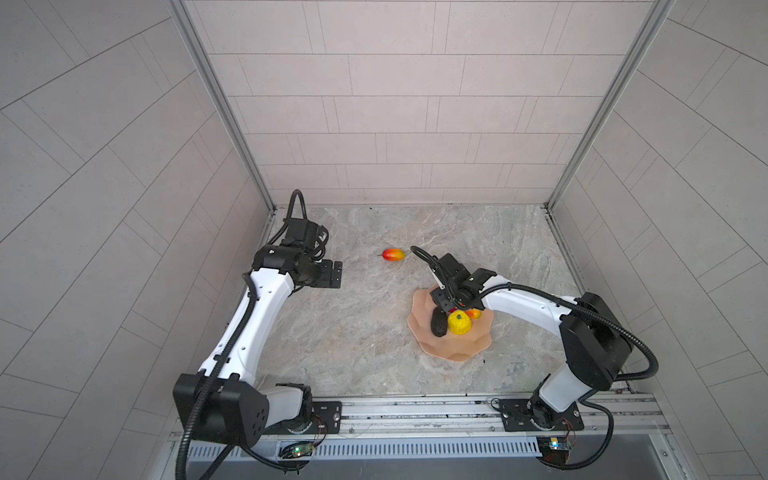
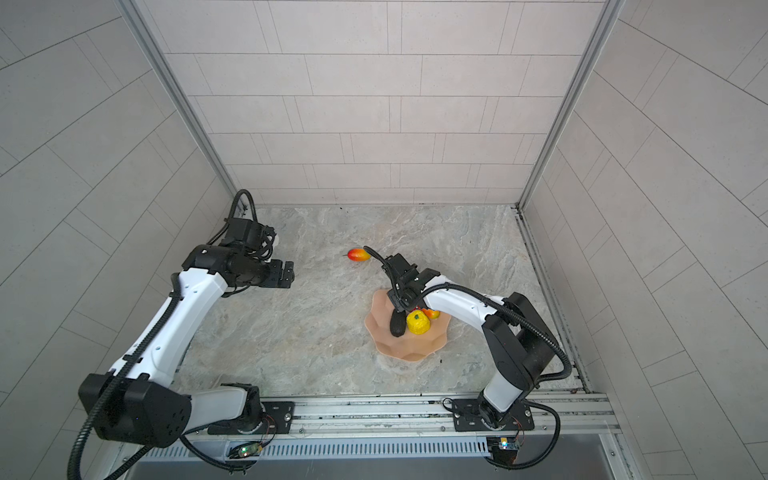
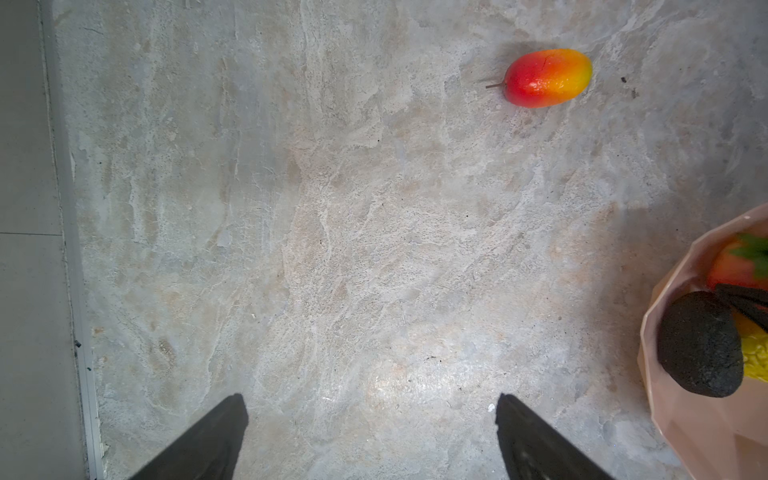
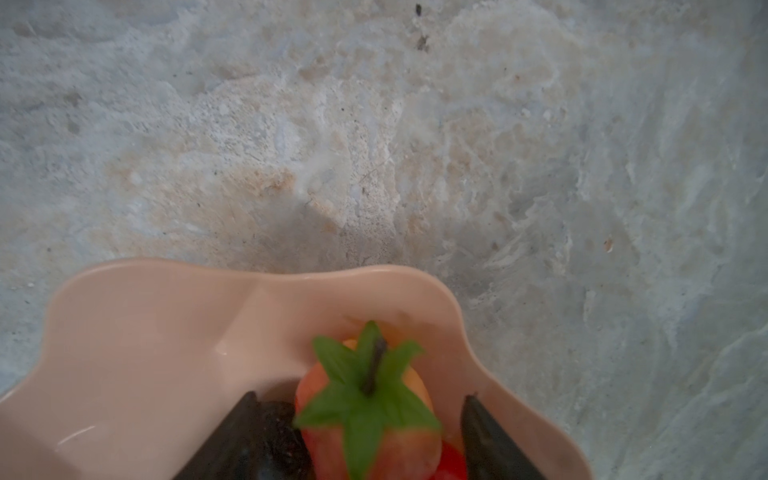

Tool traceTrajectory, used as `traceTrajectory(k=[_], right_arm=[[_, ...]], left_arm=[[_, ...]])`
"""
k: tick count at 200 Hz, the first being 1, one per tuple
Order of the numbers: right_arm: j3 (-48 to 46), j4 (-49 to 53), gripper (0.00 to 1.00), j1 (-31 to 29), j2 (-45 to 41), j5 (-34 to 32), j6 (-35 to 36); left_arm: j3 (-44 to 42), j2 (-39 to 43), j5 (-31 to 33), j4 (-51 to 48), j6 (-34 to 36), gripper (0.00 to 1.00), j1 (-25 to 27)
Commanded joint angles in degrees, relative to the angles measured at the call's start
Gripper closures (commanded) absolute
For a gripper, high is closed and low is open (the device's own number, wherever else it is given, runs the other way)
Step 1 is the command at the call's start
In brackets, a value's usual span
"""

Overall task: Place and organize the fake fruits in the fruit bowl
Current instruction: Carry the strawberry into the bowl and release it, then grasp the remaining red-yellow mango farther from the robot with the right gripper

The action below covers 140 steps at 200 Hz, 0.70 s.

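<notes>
stone table (image 1: 353, 340) bare left and back. bowl (image 1: 453, 351) right of centre holds four: avocado (image 1: 439, 325), yellow fruit (image 1: 459, 324), mango (image 1: 474, 314), strawberry (image 3: 731, 270) straddled by right gripper (image 4: 358, 397), jaws apart. second mango (image 1: 393, 254) upper centre; left gripper (image 3: 370, 397) spread wide.

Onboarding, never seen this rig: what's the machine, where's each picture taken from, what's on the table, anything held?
A white left arm and right arm stand at the near edge of a stone-patterned table; each ends in a two-finger claw. Two pictures come from one overhead camera pair and show nearly the same whole scene; the other two come from a camera on each wrist, looking past that claw. The left claw is open over the table, holding nothing. The right claw is over the pink fruit bowl, fingers apart either side of the strawberry with gaps showing, so it grips nothing. Also in the bowl: a black oval fruit, a bumpy yellow fruit and a mango. A second mango lies on the table outside it.
</notes>
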<state>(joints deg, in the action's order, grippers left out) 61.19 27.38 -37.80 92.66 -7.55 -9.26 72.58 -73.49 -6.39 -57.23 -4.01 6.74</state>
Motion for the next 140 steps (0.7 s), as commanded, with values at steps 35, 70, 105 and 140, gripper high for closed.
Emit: traceTrajectory(k=[35,70,105,140], right_arm=[[8.1,5.35,0.11,-0.86,-3.88,-0.01,3.26],[21.2,5.39,0.08,-1.05,5.46,4.15,6.26],[39.03,7.52,0.07,-1.05,22.74,8.74,7.92],[60.17,15.19,0.07,-0.2,39.52,10.76,10.33]], left_arm=[[-0.3,0.13,-0.12,-0.16,0.68,0.0,-0.35],[-0.24,0.11,0.02,-0.16,0.7,0.0,-0.33],[-0.37,-0.08,0.49,-0.19,0.71,0.0,-0.33],[-0.35,-0.25,0.58,-0.27,0.67,0.0,-0.29]])
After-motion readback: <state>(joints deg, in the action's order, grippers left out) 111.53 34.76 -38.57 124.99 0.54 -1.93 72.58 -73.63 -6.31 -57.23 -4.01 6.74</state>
